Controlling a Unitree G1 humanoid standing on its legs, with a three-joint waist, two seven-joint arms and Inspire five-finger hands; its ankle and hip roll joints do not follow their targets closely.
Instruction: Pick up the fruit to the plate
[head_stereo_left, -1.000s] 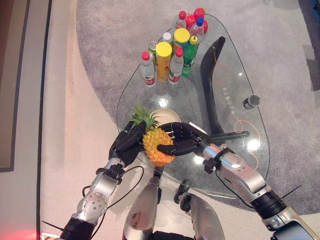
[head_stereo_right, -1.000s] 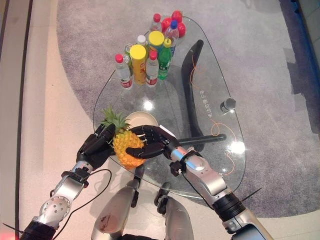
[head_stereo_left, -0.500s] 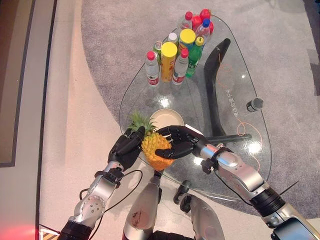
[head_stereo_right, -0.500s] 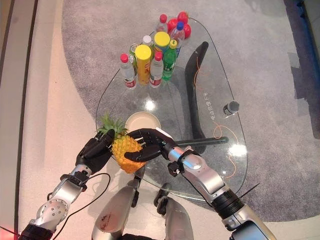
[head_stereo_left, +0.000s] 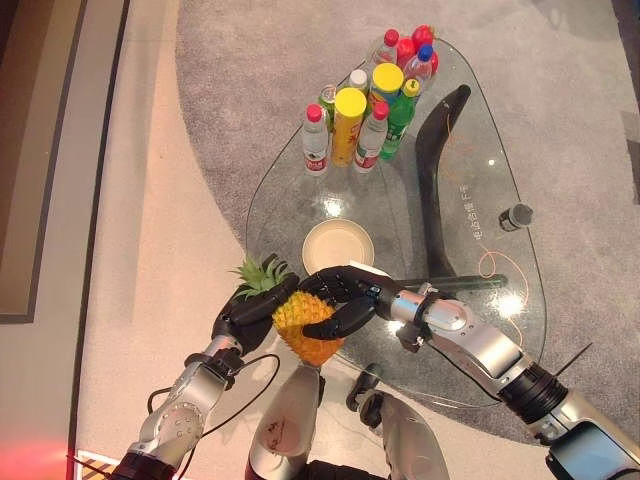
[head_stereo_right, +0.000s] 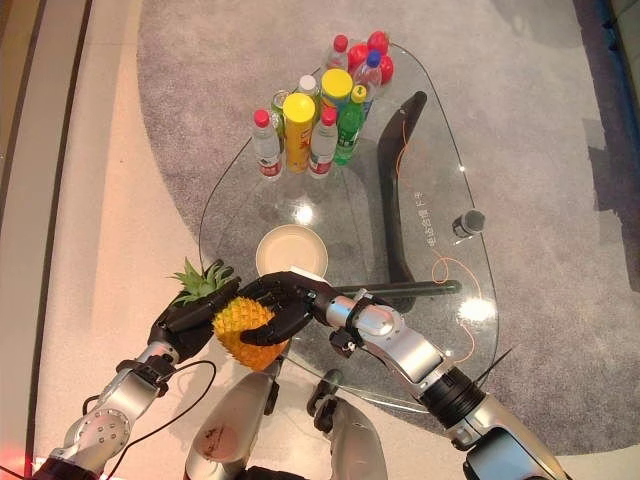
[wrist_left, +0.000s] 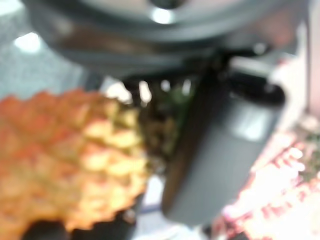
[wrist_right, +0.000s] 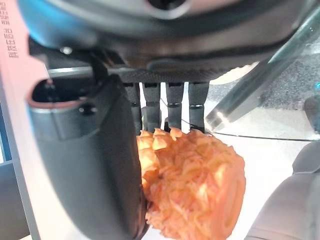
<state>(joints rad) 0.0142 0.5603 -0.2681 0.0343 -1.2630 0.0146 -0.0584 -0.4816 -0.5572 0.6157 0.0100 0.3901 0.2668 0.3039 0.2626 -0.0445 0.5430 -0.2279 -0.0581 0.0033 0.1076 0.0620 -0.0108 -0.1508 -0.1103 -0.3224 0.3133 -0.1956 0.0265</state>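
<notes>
Grey carpet and pale floor lie under a glass counter, and at its near edge we hold the pineapple in our right hand, just off the glass and over the floor. Our left hand is open, its fingers nearly straight by the green crown; our right hand wraps over the top and far side, fingers and thumb bent round the body, as the right wrist view confirms. So only the right hand is clamped on the pineapple. The plate sits on the glass near that same edge, just beyond the fruit and bare. A cluster of bottles stands at the far end of the counter, well apart from the plate, and a small dark cylinder stands near the right edge.

We judge the pick-up done and the carry in hand. Next we need to move the fruit forward over the counter's edge until it is above the plate, lower it until it rests there, then open the holding hand gently so it does not roll off the rim
</notes>
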